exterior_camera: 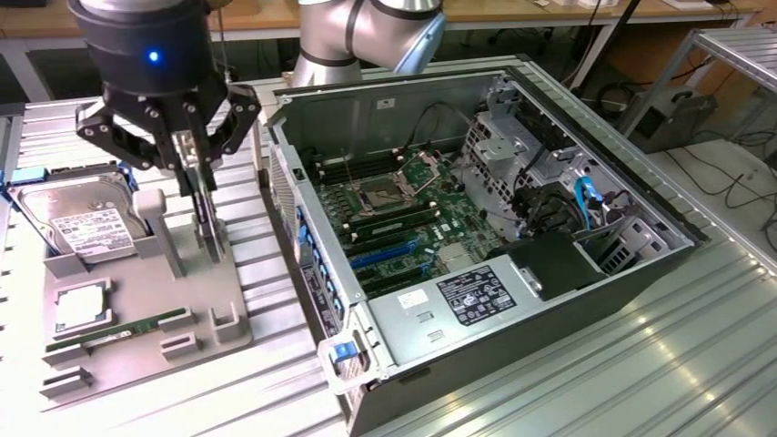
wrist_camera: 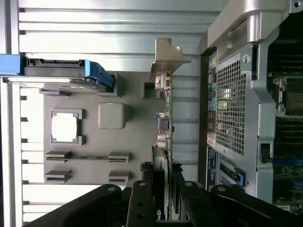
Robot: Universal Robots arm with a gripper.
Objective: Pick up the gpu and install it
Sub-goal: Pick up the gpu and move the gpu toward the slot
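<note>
The gpu (exterior_camera: 209, 223) is a thin black card seen edge-on, standing upright over the grey holder tray (exterior_camera: 146, 350) to the exterior view's left of the open computer case (exterior_camera: 364, 118). My gripper (exterior_camera: 195, 177) comes down from above, its fingers shut on the card's upper edge. In the wrist view the gpu (wrist_camera: 164, 123) runs away from my gripper (wrist_camera: 163, 182), with its silver bracket (wrist_camera: 168, 56) at the far end and a finger pressed on each side. Whether the card's lower edge still rests in the tray slot, I cannot tell.
On the tray sit a silver hard drive (exterior_camera: 85, 228) in a blue carrier, a square processor (exterior_camera: 83, 308) and a green memory stick (exterior_camera: 122, 330). The case lies open with the motherboard and its blue slots (exterior_camera: 388, 255) exposed. Ribbed metal tabletop (exterior_camera: 631, 364) surrounds everything.
</note>
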